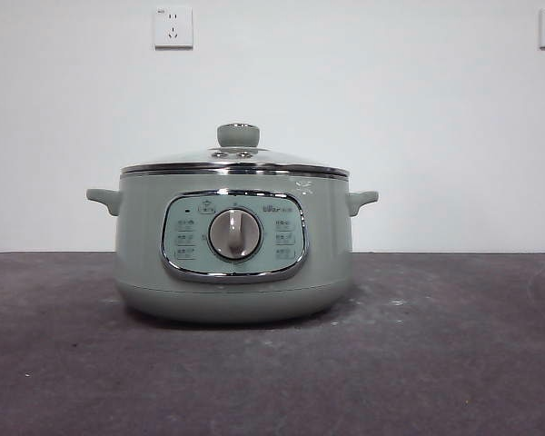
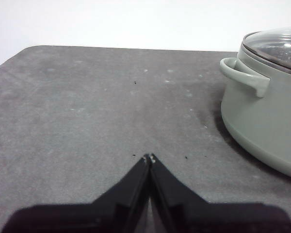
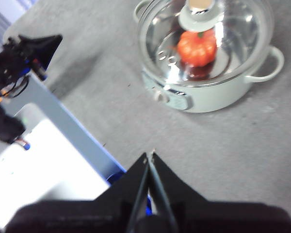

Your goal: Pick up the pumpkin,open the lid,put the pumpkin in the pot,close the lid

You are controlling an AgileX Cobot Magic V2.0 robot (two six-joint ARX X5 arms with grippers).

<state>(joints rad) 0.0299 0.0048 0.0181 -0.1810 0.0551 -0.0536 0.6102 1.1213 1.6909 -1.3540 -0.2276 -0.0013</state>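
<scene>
Pumpkin (image 3: 197, 47) enclosed in the pot (image 1: 233, 245), lid (image 1: 236, 160) seated.
Both left gripper (image 2: 149, 158) and right gripper (image 3: 151, 155) are held with jaws closed, empty, away from the pot.

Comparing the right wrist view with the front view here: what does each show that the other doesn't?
Only the right wrist view shows the pumpkin inside the pot, seen through the glass lid, plus the shut right gripper away from the pot. Only the front view shows two wall sockets behind the pot and no pumpkin. Both show the pot on the grey table with the lid closed and its front dial.
</scene>
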